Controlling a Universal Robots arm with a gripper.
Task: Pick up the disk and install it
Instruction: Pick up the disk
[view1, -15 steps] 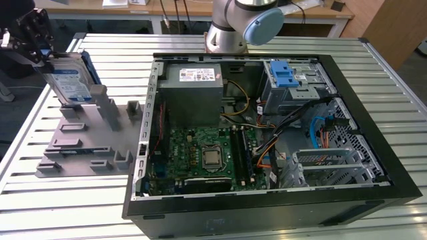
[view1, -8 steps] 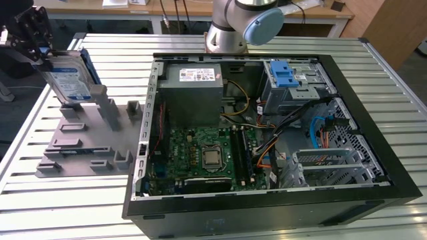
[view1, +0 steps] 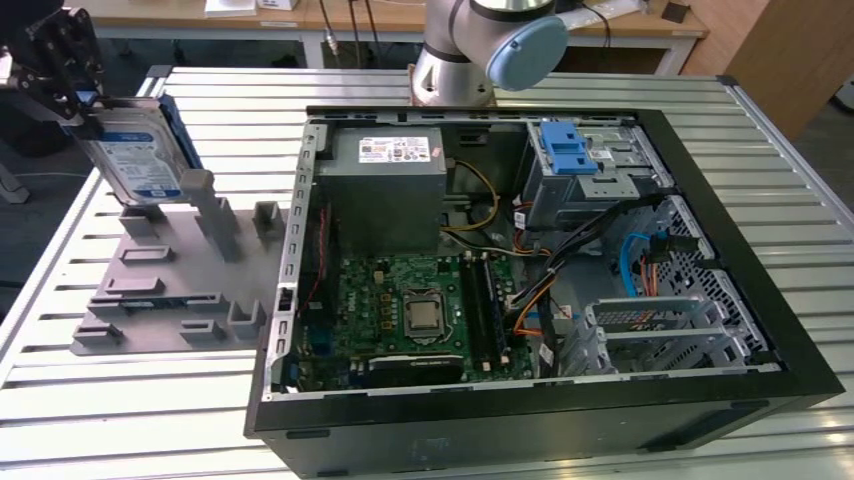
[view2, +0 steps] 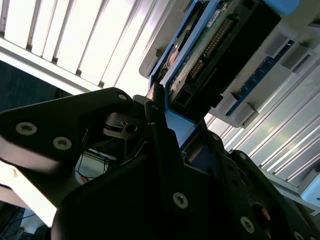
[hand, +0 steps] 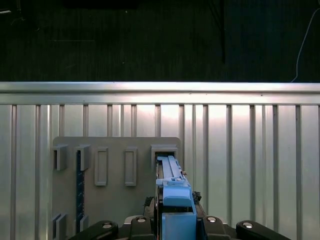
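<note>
Jaws clamped on the disk (view1: 139, 162), gripping it at its upper end by the blue carrier frame, one jaw on each side; both wrist views show the black jaws tight against the blue edge (hand: 173, 196). One disk, held upright and a little tilted, label side facing the camera, at the upper left of the exterior view. In the second wrist view the disk's (view2: 216, 46) circuit-board side and connector row show.

The disk's lower end sits right at the grey holder (view1: 171, 272); cannot tell whether it is touching the slot or just clear. One holder, a flat grey plate with several upright sockets, lying on the slatted metal table (view1: 107, 400) at the exterior view's left. In the first wrist view the holder (hand: 116, 175) lies directly beneath the disk.

One open computer case (view1: 534, 420) takes the centre and right of the exterior view, just beside the holder. Inside it: one grey power supply (view1: 387, 190) with a white sticker, one green motherboard (view1: 400, 310), one blue bracket (view1: 571, 150) at the drive bays. One arm (view1: 474, 40), its base at top centre behind the case.
</note>
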